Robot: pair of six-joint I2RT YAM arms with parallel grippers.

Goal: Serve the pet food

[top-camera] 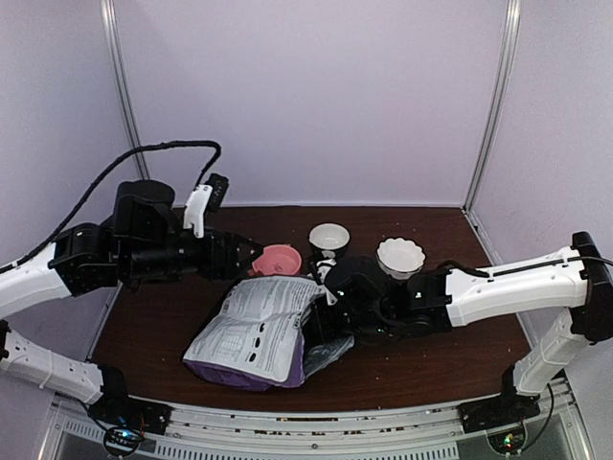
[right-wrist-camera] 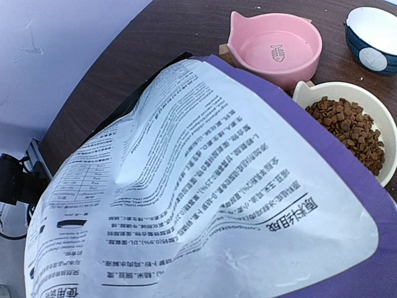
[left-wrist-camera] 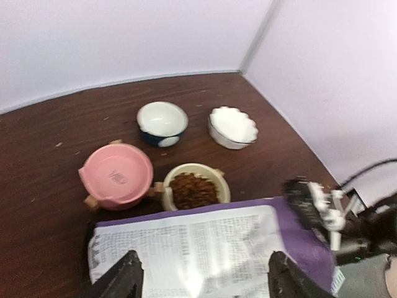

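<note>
The pet food lies as a brown heap in a cream bowl on the dark table. The bowl sits just beside a pink bowl with a fish mark on its floor. In the right wrist view the near rim of the cream bowl is covered by the bag, and the picture edge cuts off its right side. From the top camera this bowl and its contents cannot be seen, because the right arm's wrist lies over that spot.

The left pincer stands wide, one dark finger at each side of its own view and nothing between them. It hangs above the printed white face of the bag. In the top view it points toward the pink bowl, but it is too high to touch the rim.

The right pincer is closed to a narrow gap. Its fingers do not show in its own camera, since the purple-edged bag bulges across nearly the whole frame. It meets the bag's upper right corner, but whether it pinches the bag there is hidden.

Behind the two near bowls stand a dark blue bowl with a white inside and a white scalloped bowl, apart from each other. The small print on the bag is too fine to read. In the left wrist view the right arm is only a blur at the frame's edge.
</note>
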